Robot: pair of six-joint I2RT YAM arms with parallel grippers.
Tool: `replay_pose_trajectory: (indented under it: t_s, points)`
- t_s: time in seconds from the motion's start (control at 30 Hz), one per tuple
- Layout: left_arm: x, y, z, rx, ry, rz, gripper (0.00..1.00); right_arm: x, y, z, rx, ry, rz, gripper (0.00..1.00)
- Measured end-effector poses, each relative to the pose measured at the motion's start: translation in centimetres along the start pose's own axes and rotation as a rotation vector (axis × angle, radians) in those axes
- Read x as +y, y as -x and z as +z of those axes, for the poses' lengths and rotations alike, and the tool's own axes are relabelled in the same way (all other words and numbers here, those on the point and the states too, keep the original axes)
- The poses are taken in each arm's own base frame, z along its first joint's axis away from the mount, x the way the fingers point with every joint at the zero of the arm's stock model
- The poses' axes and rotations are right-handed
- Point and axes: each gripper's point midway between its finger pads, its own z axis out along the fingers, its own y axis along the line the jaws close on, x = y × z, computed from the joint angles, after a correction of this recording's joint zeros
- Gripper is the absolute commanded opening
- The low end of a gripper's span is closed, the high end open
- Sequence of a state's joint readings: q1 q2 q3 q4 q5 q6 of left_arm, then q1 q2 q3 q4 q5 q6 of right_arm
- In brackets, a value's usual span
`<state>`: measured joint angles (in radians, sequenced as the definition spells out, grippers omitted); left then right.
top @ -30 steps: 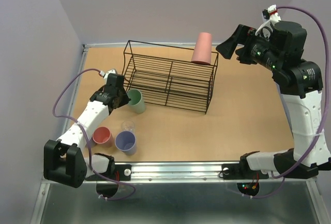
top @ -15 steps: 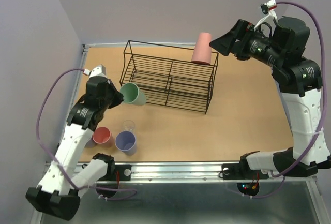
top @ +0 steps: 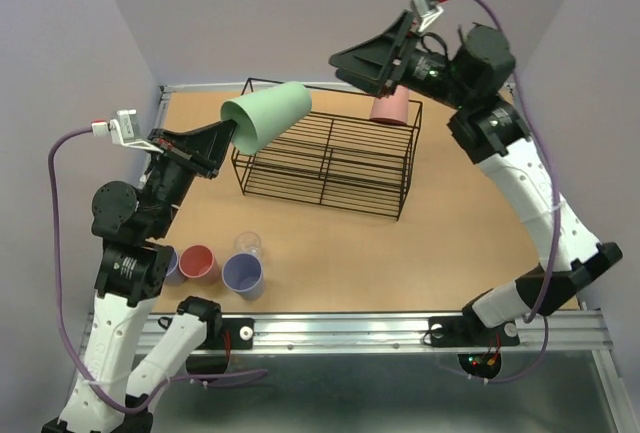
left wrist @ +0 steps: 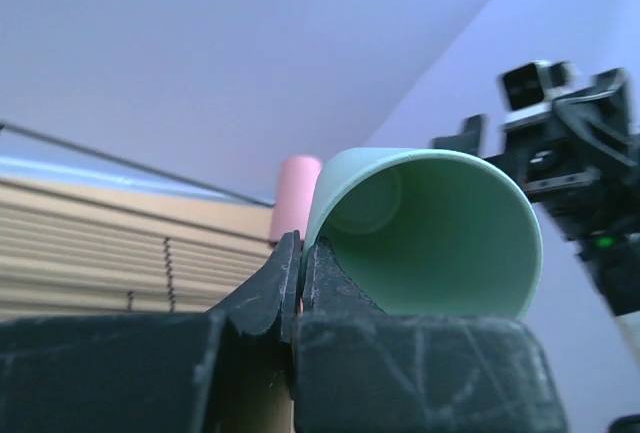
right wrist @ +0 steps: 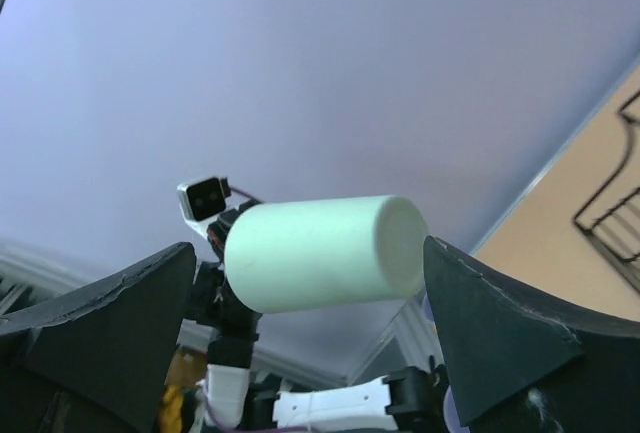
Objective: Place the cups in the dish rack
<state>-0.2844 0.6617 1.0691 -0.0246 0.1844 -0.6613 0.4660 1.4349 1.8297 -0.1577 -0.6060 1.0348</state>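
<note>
You can read no text, label, brand, number or sign in any of the views. The surface closest to the camera, the green cup pinched at its rim by the left gripper, is plain inside and out.

Lavender walls, tan tabletop
</note>
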Motion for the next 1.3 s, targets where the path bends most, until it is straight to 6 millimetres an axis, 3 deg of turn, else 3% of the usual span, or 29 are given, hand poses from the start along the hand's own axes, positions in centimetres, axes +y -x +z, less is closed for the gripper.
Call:
replay_pose_trajectory:
  t_s: [0.13, 0.23, 0.5, 0.77, 0.93, 1.03, 1.13, 1.17, 1.27, 1.3]
  points:
    - [-1.9, 1.3, 1.0, -0.065, -0.104, -0.031, 0.00, 0.1, -4.2, 4.2, 0.092, 0.053, 0.080, 1.00]
    - [-2.8, 2.2, 1.5, -0.104, -0.146, -0.037, 0.00, -0.5, -5.8, 5.8, 0.114, 0.048, 0.118, 1.00]
    - [-3.9, 3.5, 1.9, -0.160, -0.206, -0.052, 0.00, 0.7, -5.0, 6.7, 0.057, 0.089, 0.136, 1.00]
    - [-3.5, 3.7, 1.8, -0.208, -0.216, -0.084, 0.00, 3.0, -4.1, 7.4, -0.008, 0.198, 0.205, 0.95]
    - [-3.6, 4.1, 1.7, -0.229, -0.219, -0.084, 0.00, 3.6, -5.1, 8.8, 0.003, 0.250, 0.262, 0.93]
    - [-3.3, 3.9, 2.1, -0.225, -0.209, -0.086, 0.00, 3.5, -6.1, 9.4, 0.021, 0.252, 0.286, 0.87]
    - [-2.8, 3.5, 2.6, -0.220, -0.197, -0.095, 0.00, 3.4, -6.5, 9.8, 0.021, 0.249, 0.293, 0.67]
    - [-2.8, 3.5, 2.6, -0.226, -0.197, -0.100, 0.00, 3.4, -6.4, 9.9, 0.017, 0.246, 0.297, 0.54]
    - [-3.0, 3.6, 2.6, -0.234, -0.201, -0.106, 0.00, 3.4, -6.3, 9.9, 0.010, 0.245, 0.302, 0.35]
    - [-2.9, 3.6, 2.6, -0.236, -0.199, -0.110, 0.00, 3.4, -6.2, 9.9, 0.007, 0.242, 0.303, 0.23]
